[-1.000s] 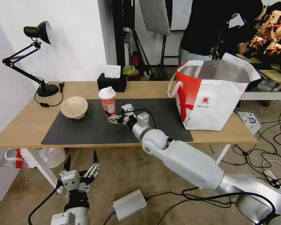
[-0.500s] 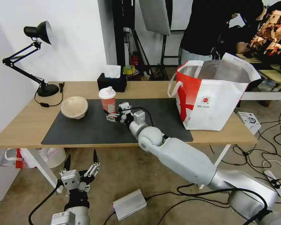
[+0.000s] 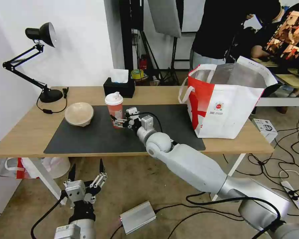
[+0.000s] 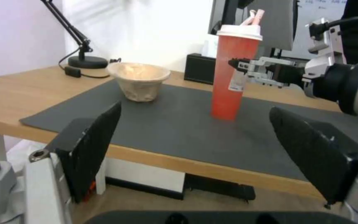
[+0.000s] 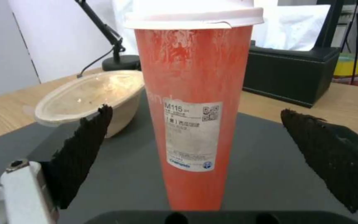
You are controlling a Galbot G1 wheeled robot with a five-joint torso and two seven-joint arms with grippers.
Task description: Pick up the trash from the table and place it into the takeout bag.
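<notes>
Red cup (image 3: 114, 105) upright on dark mat (image 3: 89, 139) of desk (image 3: 26, 132), between spread fingers of right pincer (image 3: 118, 122), untouched. Beige bowl (image 3: 79, 114) beside cup. Left pincer (image 3: 86, 172) wide, below desk edge.

we are in what looks like a studio or robotics lab: a softbox (image 3: 164, 16) on a light stand (image 3: 146, 49), cables (image 3: 289, 146) strewn over the bare floor (image 3: 129, 186), a lit monitor (image 3: 289, 33), and a staged wooden table (image 3: 26, 132) against a plain white wall (image 3: 76, 43).

Red cup (image 3: 114, 110) upright on mat, pulp bowl (image 3: 79, 114) beside
</notes>
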